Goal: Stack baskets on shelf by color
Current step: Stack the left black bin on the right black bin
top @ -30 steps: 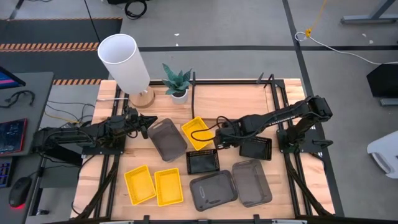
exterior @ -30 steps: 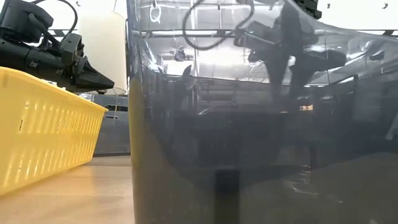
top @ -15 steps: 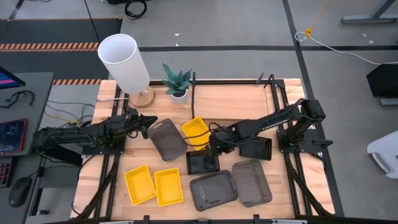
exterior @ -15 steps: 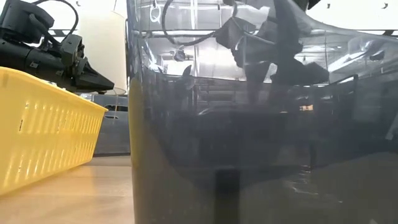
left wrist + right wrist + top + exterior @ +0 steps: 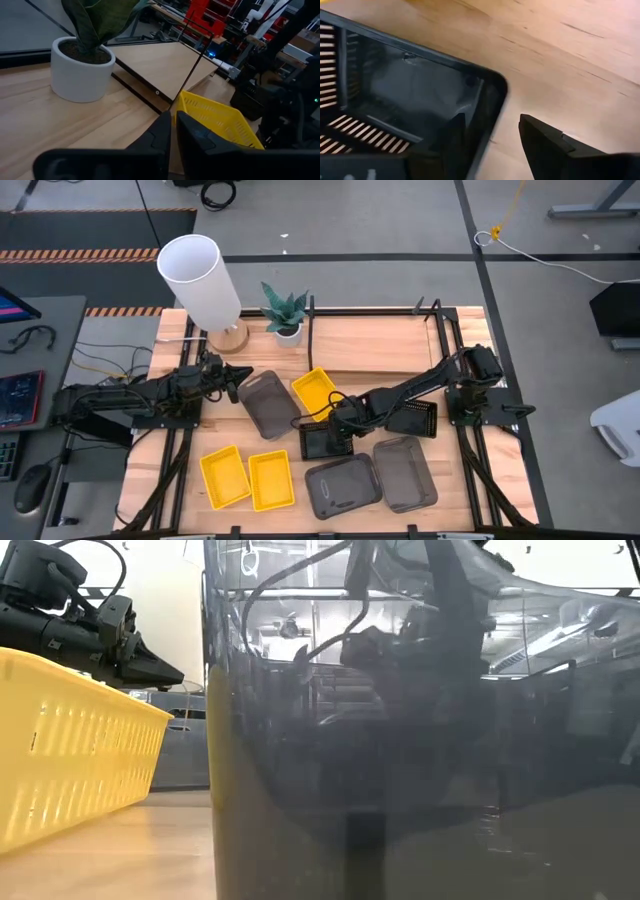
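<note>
So far the shelf [image 5: 375, 345] holds no baskets: all eight sit on the desk [image 5: 170, 480] below it, while the open right hand [image 5: 335, 423] straddles a black basket's [image 5: 326, 442] rim and the closed left hand [image 5: 238, 380] waits beside a grey basket [image 5: 268, 402].

The raised light-wood shelf board [image 5: 375, 348] lies bare, open to approach from above. In front of it the wooden plank tabletop [image 5: 160, 470] is crowded: a small black perforated basket [image 5: 326, 442] sits with the right gripper [image 5: 334, 423] over its rim, fingers apart astride the wall. Two large dark grey translucent baskets [image 5: 343, 487] [image 5: 404, 474] lie just beside, leaving narrow gaps. Bare wood remains beyond the yellow plastic baskets [image 5: 247, 478].
</note>
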